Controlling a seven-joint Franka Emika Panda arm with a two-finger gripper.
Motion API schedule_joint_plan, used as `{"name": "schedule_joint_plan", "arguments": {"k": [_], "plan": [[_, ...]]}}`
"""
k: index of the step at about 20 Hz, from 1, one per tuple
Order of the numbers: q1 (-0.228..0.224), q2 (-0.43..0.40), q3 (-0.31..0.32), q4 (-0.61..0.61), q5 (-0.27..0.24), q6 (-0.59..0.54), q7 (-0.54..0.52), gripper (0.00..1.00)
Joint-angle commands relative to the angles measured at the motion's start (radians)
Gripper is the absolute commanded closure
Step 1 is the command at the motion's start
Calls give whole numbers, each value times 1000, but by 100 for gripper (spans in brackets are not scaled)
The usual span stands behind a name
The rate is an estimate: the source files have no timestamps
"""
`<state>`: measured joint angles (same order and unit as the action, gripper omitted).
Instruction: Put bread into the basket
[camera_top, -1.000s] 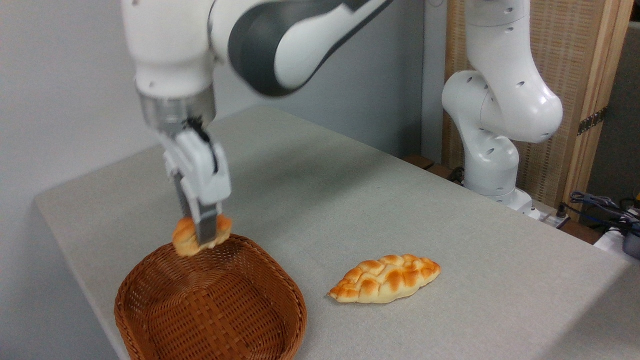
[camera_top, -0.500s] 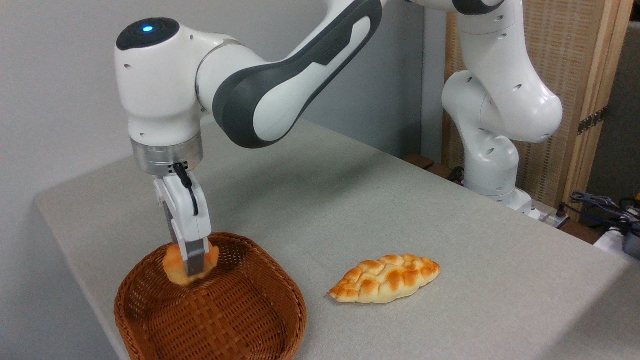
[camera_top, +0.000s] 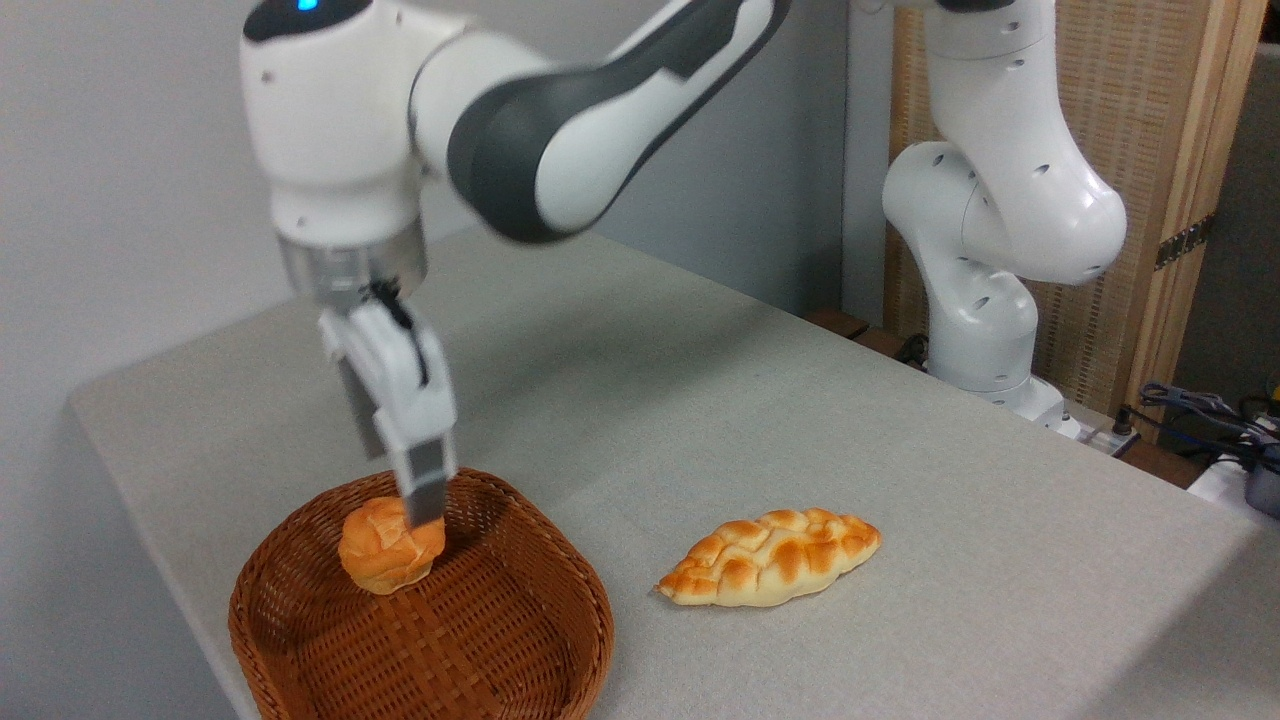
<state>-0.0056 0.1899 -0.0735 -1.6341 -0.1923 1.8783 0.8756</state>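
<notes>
bread (camera_top: 390, 547), knotted and round, sits in woven wicker basket (camera_top: 520, 640).

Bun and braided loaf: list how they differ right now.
The bun is small and round with a knotted top; the loaf is longer, braided, with pointed ends. The bun sits inside the basket, under the gripper; the loaf lies on the table, right of the basket. Both are golden orange-brown with paler bases.
</notes>
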Motion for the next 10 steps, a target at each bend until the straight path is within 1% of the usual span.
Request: {"name": "schedule_joint_plan", "arguments": {"k": [1,3,4,6,10], "plan": [[73,-171,-40,-20,62,-203,-26,0],[73,-217,-57,-20,152,-287,-59,0],[73,-233,-72,-20,175,-303,-81,0],[73,-236,-72,-18,177,-303,-84,0],[70,-237,-48,-12,175,-301,-79,0]]}}
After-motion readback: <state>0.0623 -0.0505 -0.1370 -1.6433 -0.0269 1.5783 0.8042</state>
